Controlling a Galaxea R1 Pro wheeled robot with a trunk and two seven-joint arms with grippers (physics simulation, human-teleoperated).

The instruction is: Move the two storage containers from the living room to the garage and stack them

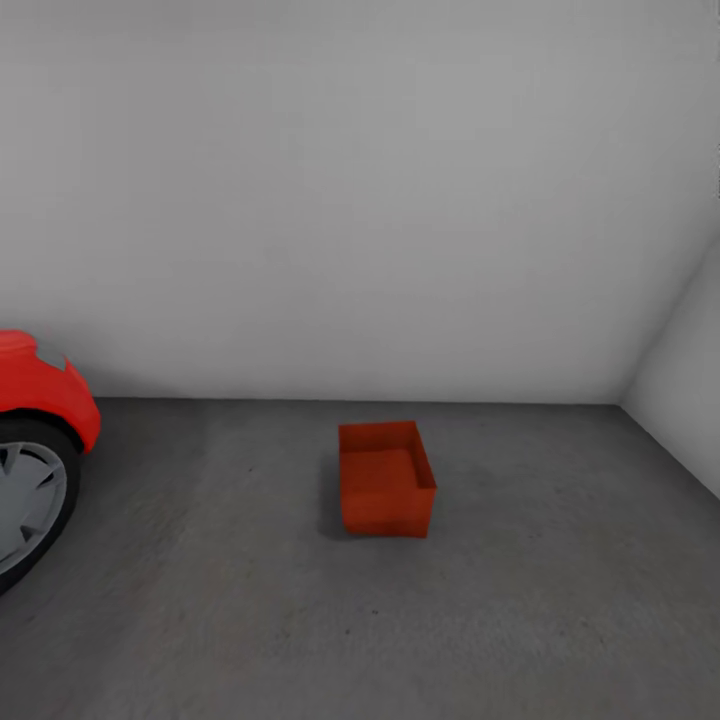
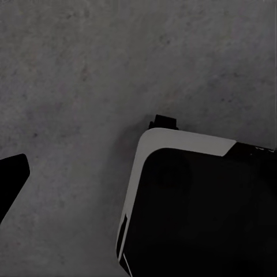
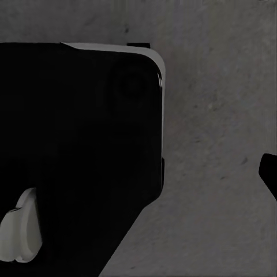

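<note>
In the garage, at about 9 o'clock in the head view, the red car (image 1: pixel 35 400) pokes in with its wheel (image 1: pixel 25 500). Dead centre, one orange bin (image 1: pixel 385 480) sits on the concrete floor (image 1: pixel 550 600), open side up. Looks like the first bin's placed, so next the robot needs to fetch the second one. Can't tell how open either claw is; the wrist cameras show the robot's base (image 2: pixel 202 208) over floor.

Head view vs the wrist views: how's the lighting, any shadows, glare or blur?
Head view: flat, even light, no glare; the orange bin drops a soft shadow on its car-side flank onto the grey floor; the red car looks slightly soft at the frame edge. Left wrist view: dim, speckled concrete, the robot's base nearly black. Right wrist view: much the same, dark body, little detail.
</note>
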